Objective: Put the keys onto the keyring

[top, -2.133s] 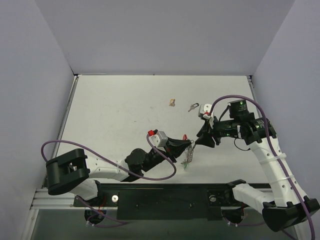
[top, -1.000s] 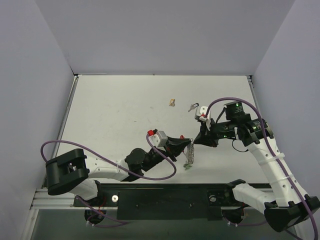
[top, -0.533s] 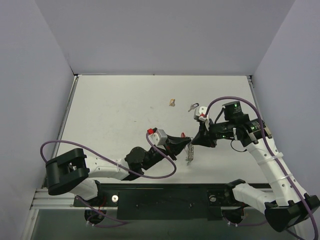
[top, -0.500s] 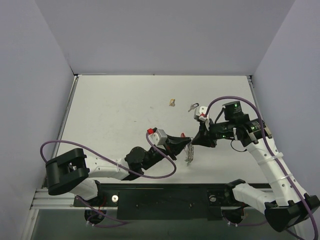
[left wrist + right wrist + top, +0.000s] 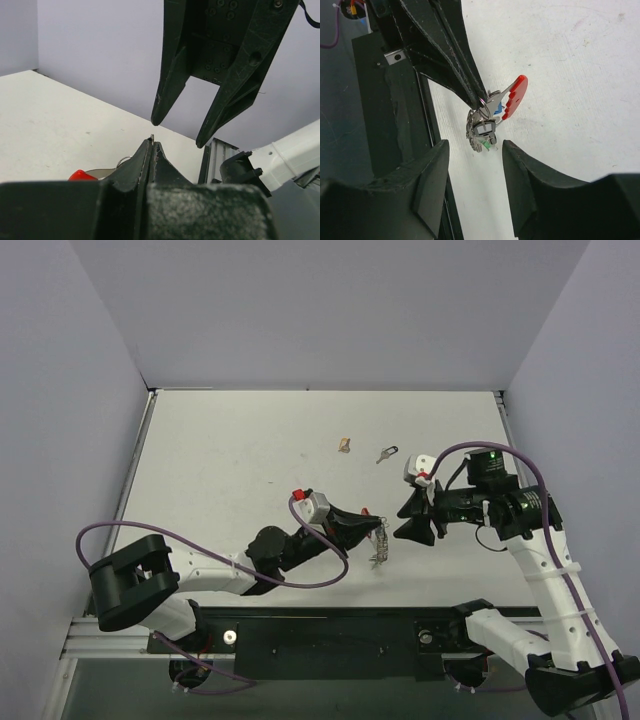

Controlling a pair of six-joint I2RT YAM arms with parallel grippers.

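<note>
Keyring [image 5: 485, 127], thin metal, red-tagged, is dangling from clenched left gripper [image 5: 152, 145]; right gripper [image 5: 402, 523], gaping empty, should be closing on keyring.

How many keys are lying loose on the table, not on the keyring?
1: a key on the far part of the table, right of a small tan piece. More may hide under the arms.

White table [image 5: 220, 470] (faintly scuffed), plain lilac walls [image 5: 320, 310] on three sides, even soft light
</note>
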